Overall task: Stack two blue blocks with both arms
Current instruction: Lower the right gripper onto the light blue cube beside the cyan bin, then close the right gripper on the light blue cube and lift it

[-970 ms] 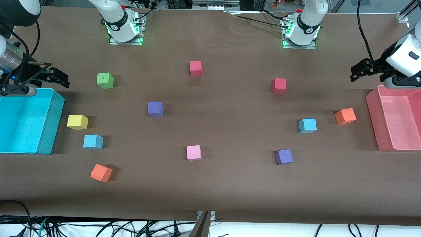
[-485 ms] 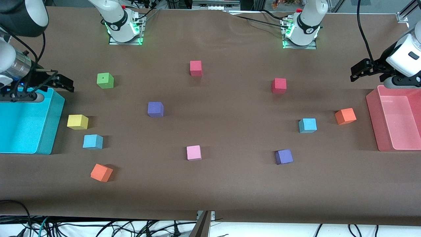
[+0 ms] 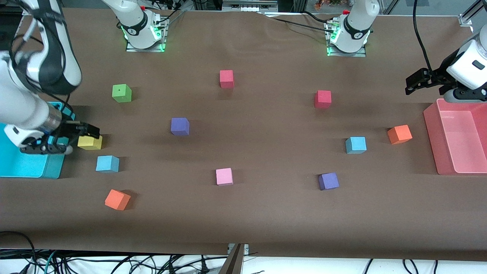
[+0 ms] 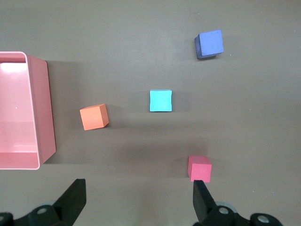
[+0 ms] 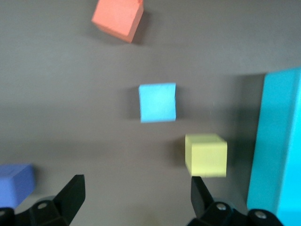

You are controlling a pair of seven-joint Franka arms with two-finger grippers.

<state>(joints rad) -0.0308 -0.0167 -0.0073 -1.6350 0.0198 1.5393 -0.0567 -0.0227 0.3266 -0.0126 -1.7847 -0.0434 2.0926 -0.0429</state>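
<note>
One blue block (image 3: 107, 163) lies toward the right arm's end of the table, just nearer the camera than a yellow block (image 3: 91, 143); it also shows in the right wrist view (image 5: 158, 102). The second blue block (image 3: 355, 145) lies toward the left arm's end, beside an orange block (image 3: 399, 134); it also shows in the left wrist view (image 4: 161, 100). My right gripper (image 3: 88, 131) is open and empty over the yellow block, beside the cyan bin; its jaws (image 5: 136, 190) stand wide. My left gripper (image 3: 412, 82) is open and empty, waiting over the table by the pink bin (image 4: 138, 188).
A cyan bin (image 3: 23, 167) stands at the right arm's end and a pink bin (image 3: 432, 129) at the left arm's end. Scattered cubes: green (image 3: 121, 93), two red (image 3: 226, 78) (image 3: 322, 99), two purple (image 3: 180, 126) (image 3: 328, 181), pink (image 3: 224, 176), orange (image 3: 117, 199).
My right arm has swung from over the cyan bin's corner to over the yellow block, close to the blue block there. The left arm has not moved.
</note>
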